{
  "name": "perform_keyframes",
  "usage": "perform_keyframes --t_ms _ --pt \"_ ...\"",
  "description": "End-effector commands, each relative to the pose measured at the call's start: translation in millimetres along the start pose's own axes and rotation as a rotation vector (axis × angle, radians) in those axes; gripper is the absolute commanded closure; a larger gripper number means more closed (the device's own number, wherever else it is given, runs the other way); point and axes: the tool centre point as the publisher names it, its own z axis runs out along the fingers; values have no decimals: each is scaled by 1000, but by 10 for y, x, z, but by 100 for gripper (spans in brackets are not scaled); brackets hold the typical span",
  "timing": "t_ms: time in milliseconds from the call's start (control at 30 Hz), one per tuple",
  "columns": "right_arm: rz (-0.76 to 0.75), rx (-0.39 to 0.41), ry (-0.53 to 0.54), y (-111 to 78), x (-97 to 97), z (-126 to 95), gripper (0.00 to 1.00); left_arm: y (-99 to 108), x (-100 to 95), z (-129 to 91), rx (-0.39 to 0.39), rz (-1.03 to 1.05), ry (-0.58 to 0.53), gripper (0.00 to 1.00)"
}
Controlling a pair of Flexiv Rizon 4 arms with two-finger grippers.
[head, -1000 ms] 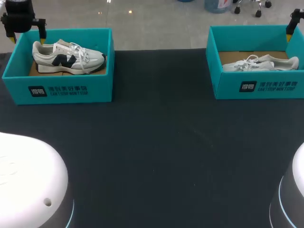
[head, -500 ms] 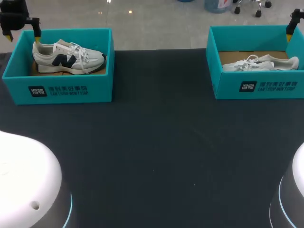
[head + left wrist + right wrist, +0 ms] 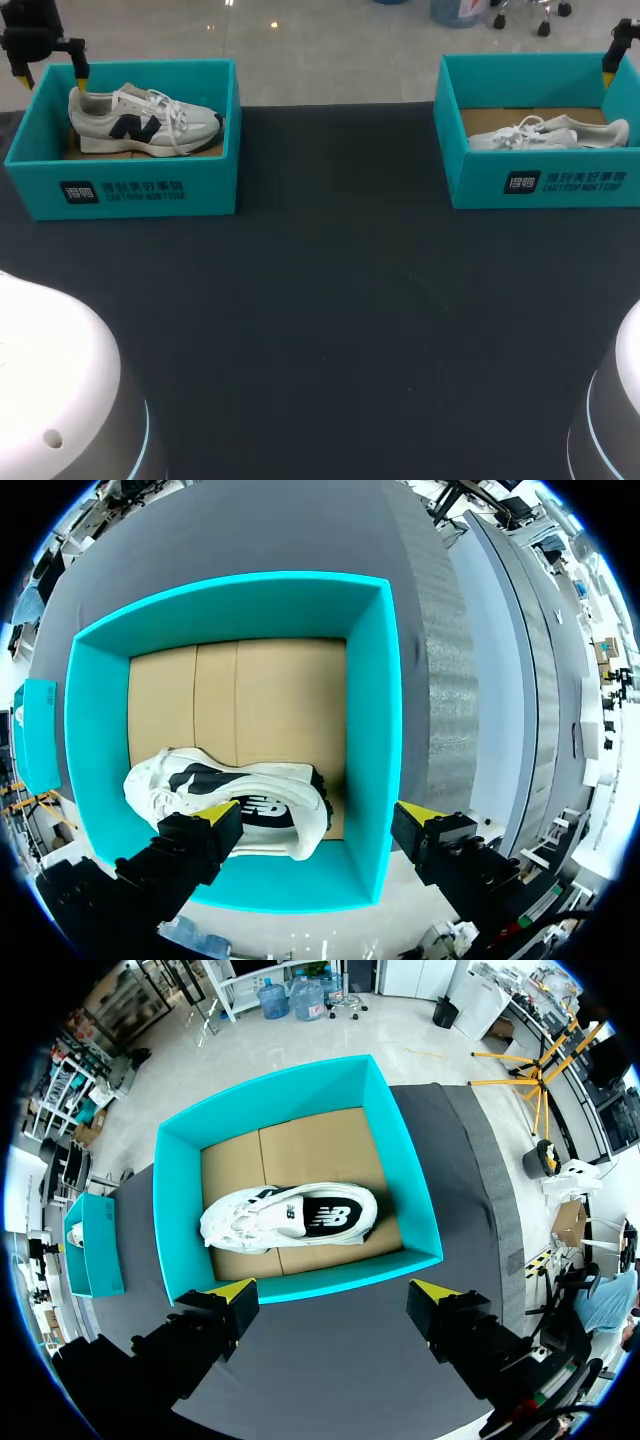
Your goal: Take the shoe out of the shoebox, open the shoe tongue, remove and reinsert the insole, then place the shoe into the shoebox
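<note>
Nothing is done yet: the left shoe (image 3: 140,120) and right shoe (image 3: 550,132) lie in their boxes. The left gripper (image 3: 315,818) and right gripper (image 3: 335,1292) hover, jaws wide, empty.

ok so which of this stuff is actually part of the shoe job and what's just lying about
Part of the job:
left shoe
left shoebox
right shoe
right shoebox
left gripper, open
right gripper, open

Just there:
black table
</note>
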Motion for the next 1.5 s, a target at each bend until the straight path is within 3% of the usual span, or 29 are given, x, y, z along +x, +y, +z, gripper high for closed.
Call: perform_keyframes --t_ms 33,233,500,567,600,633,733,767,833,933,1200,1300,1500 --pt "1 -2 -1 -11 3 -2 0 37 6 -7 11 1 1 0" --pt "1 -2 -1 -11 3 -2 0 209 -32 55 -21 -2 25 0" --pt "1 -2 -1 -11 3 -2 0 293 -92 122 -15 38 0 0" --pt "1 -2 -1 -11 3 -2 0 309 -105 145 -16 38 -9 15" --pt "1 -2 -1 -11 3 -2 0 320 -117 177 -8 48 -22 40" --pt "1 -2 -1 -11 3 -2 0 330 -124 203 -3 53 -13 46" --pt "1 -2 -1 -11 3 -2 0 350 -140 249 33 80 -51 23" --pt "1 -2 -1 -11 3 -2 0 358 -147 283 25 87 -30 50" --pt "1 -2 -1 -11 3 -2 0 373 -150 321 36 95 -39 60" --pt "1 -2 -1 -11 3 -2 0 388 -139 366 32 107 -38 53" --pt "1 -2 -1 -11 3 -2 0 453 -97 430 15 120 -24 50" --pt "1 -2 -1 -11 3 -2 0 467 -84 454 11 122 -15 43" --pt "1 -2 -1 -11 3 -2 0 493 -63 586 2 126 -9 43"
